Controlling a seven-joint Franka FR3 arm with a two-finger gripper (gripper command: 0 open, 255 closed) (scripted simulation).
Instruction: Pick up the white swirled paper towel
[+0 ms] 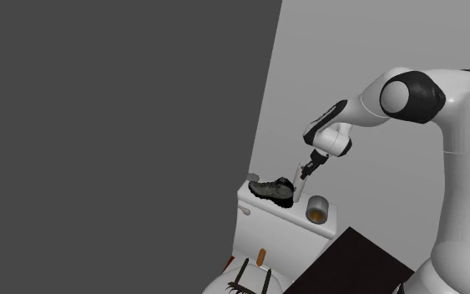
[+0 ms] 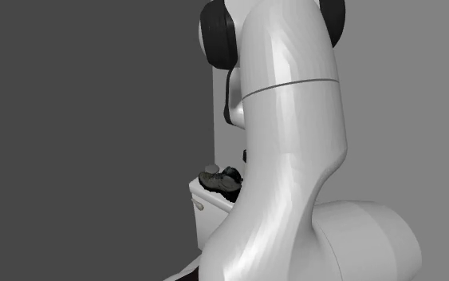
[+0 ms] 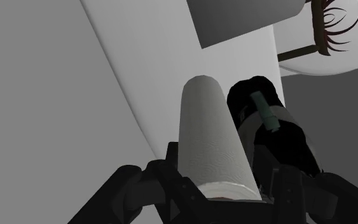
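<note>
ITEM: white embossed paper towel roll [image 3: 212, 137], upright over white toilet tank [image 1: 262, 215] | GRIPPER [image 3: 220, 186]: black, clamped on roll's sides | ADJACENT: dark grey shoe [image 3: 279, 137] just beside roll; pale brown-topped cylinder [image 1: 317, 209] near | RISK: soft roll may squash or slip; lifting could snag shoe, dragging it off tank.

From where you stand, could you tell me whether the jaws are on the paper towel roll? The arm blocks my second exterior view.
Observer: Yes. In the wrist view the jaws clasp the paper towel roll on both sides.
Operator: Thank you. What lies next to it?
Observer: The dark shoe sits right beside the roll, with a small teal piece on it.
Operator: Is anything else nearby?
Observer: In the shoulder view, a small pale cup with a brown inside stands apart from the shoe, nearer the stand.
</note>
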